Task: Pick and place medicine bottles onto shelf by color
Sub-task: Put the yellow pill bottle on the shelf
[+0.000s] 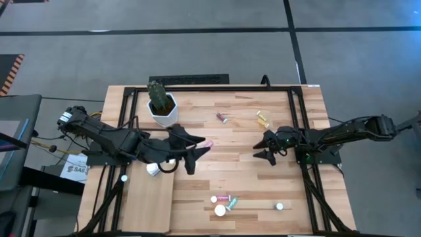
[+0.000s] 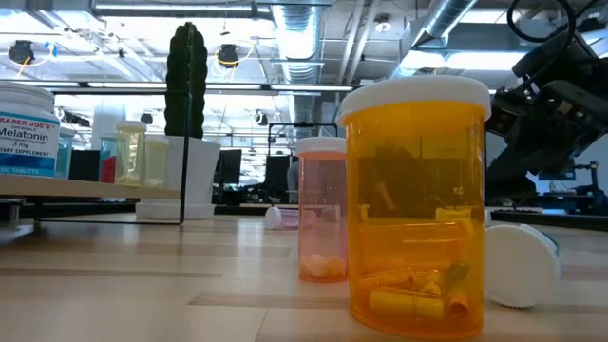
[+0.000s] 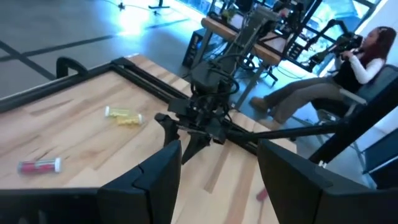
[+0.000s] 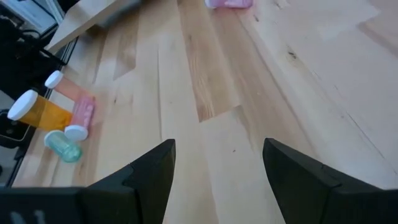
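Medicine bottles lie scattered on the plank table. A pink bottle (image 1: pixel 208 143) lies on its side just off my left gripper (image 1: pixel 197 155), which hangs open above the table's middle, fingers (image 3: pixel 163 171) bare. My right gripper (image 1: pixel 266 149) stands open low over the table's right half, facing the left one. Near the front edge, an amber bottle (image 2: pixel 418 209) and a pink bottle (image 2: pixel 323 214) stand upright, with a green bottle (image 4: pixel 62 148) lying beside them. A red bottle (image 1: pixel 222 118) and two yellow bottles (image 1: pixel 263 120) lie at the far side. The pale shelf (image 1: pixel 148 204) lies at the front left.
A cactus in a white pot (image 1: pixel 161 105) stands at the far left. A white-capped bottle (image 1: pixel 152 170) sits by the shelf's far edge, and the green bottle near the amber bottle has a white cap. A person (image 3: pixel 348 68) sits beyond the table's right side.
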Motion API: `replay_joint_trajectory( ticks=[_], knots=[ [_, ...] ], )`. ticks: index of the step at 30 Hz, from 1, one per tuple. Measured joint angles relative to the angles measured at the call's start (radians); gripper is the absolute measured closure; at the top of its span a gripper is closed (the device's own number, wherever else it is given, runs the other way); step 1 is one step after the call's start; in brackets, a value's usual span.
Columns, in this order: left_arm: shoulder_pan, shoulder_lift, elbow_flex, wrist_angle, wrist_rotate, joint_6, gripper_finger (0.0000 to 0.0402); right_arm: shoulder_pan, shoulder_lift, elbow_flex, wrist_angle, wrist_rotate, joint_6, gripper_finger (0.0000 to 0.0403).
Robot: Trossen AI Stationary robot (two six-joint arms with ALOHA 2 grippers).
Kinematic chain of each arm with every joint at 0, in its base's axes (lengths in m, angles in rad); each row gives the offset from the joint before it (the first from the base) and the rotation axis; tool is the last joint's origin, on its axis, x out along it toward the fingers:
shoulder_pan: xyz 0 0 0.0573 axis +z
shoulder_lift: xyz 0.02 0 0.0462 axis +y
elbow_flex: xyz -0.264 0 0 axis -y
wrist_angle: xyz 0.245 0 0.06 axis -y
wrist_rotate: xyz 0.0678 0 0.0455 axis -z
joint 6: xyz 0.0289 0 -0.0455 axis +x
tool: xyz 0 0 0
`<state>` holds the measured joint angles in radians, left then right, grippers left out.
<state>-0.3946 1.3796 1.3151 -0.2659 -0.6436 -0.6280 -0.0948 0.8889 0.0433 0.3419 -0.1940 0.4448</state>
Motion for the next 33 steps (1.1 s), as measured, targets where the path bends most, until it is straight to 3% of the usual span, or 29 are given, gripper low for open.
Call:
replay_joint_trajectory(
  ticks=[10,20,27,29,33],
  knots=[
    [0.000,0.000,0.000,0.026,-0.082,0.049,0.0205,0.003,0.000,0.000,0.111,0.016,0.003,0.0138],
    [0.008,-0.021,0.000,0.054,-0.090,0.106,0.0205,-0.001,0.000,0.001,0.699,0.020,0.019,0.0138],
    [0.043,-0.088,0.000,0.048,-0.071,0.170,0.0205,-0.006,0.000,0.091,0.776,0.073,0.026,0.0138],
    [0.066,-0.114,0.000,0.044,-0.038,0.189,0.0205,-0.005,0.000,0.135,0.777,0.073,0.026,0.0138],
    [0.136,-0.150,0.002,0.007,0.126,0.199,0.0205,-0.005,0.000,0.209,0.752,0.072,0.022,0.0138]
  ],
)
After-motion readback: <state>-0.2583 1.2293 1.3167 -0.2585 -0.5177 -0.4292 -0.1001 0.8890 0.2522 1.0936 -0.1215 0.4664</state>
